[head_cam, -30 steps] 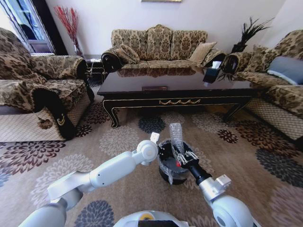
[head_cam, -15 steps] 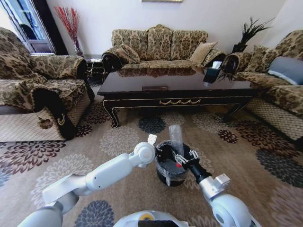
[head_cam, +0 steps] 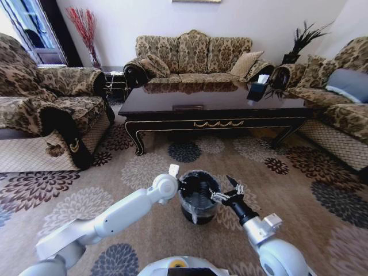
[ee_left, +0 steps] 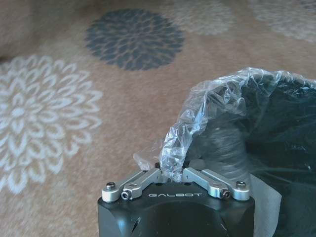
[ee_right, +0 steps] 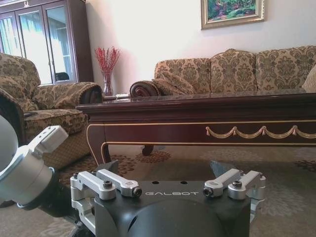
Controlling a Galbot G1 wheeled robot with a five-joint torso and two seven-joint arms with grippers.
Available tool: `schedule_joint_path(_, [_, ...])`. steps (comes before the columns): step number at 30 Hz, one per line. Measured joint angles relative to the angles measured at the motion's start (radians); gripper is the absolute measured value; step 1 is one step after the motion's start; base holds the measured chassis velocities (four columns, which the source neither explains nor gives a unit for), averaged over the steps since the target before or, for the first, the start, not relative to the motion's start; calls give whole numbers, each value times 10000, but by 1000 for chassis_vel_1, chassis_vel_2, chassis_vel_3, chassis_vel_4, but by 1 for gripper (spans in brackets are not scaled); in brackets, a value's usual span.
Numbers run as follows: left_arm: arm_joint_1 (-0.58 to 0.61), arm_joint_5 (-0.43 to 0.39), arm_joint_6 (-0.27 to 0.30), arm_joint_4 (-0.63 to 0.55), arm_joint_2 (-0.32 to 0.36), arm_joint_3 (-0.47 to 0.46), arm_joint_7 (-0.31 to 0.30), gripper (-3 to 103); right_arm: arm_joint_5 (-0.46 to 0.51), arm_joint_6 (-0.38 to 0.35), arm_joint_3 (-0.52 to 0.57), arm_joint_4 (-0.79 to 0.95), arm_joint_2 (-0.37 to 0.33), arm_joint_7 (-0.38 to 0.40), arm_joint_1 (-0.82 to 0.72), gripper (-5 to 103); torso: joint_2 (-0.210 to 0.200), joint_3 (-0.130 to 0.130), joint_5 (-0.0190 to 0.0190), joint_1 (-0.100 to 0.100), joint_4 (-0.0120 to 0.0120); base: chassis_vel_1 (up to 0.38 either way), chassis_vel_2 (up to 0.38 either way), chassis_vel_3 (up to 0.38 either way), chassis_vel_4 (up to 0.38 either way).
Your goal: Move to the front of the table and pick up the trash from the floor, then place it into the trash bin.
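Observation:
The black trash bin (head_cam: 199, 216) with its grey liner stands on the flowered floor (head_cam: 144, 171) in front of the dark table (head_cam: 213, 109). My left gripper (head_cam: 182, 187) is at the bin's near-left rim, shut on a fold of the liner (ee_left: 197, 113); in the left wrist view the left gripper (ee_left: 172, 174) pinches the crinkled plastic beside the bin's dark mouth (ee_left: 286, 148). My right gripper (head_cam: 225, 190) hovers just right of the rim, open and holding nothing. The right gripper (ee_right: 170, 183) faces the table (ee_right: 197, 106) with its fingers spread. The trash is inside the bin.
Patterned sofas stand behind the table (head_cam: 192, 54), at the left (head_cam: 46, 109) and at the right (head_cam: 339, 98). A dark box (head_cam: 256, 90) sits on the table top. My left wrist (ee_right: 24, 168) lies across the bin from the right gripper. Open carpet lies on both sides of the bin.
The clear bottle held upright over the bin by my right gripper is gone from it, and that gripper has opened. The left gripper and the bin have shifted slightly left.

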Motion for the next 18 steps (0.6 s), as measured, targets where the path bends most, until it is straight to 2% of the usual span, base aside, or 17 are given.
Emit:
schedule_joint_path(8, [972,435,0,471,270,-1027,265,2,-4,66,159,177,-18,-2,-169,100,0,1,-1,0,4,0,0,0,0])
schedule_joint_path(15, [1339,842,0,726,343,-1518,445,2,-36,81,128,156,18,-39,-178,100,0,1,1,0,2,0,0,0,0])
schedule_joint_path(17, [1490,902,-1,713,416,-1708,519,-1,-36,86,120,126,22,-40,-178,100,0,1,1,0,3,0,0,0,0])
schedule_joint_path(18, [1545,902,-2,650,440,-1776,564,3,-36,95,120,108,21,-40,-178,100,0,0,-1,0,2,0,0,0,0])
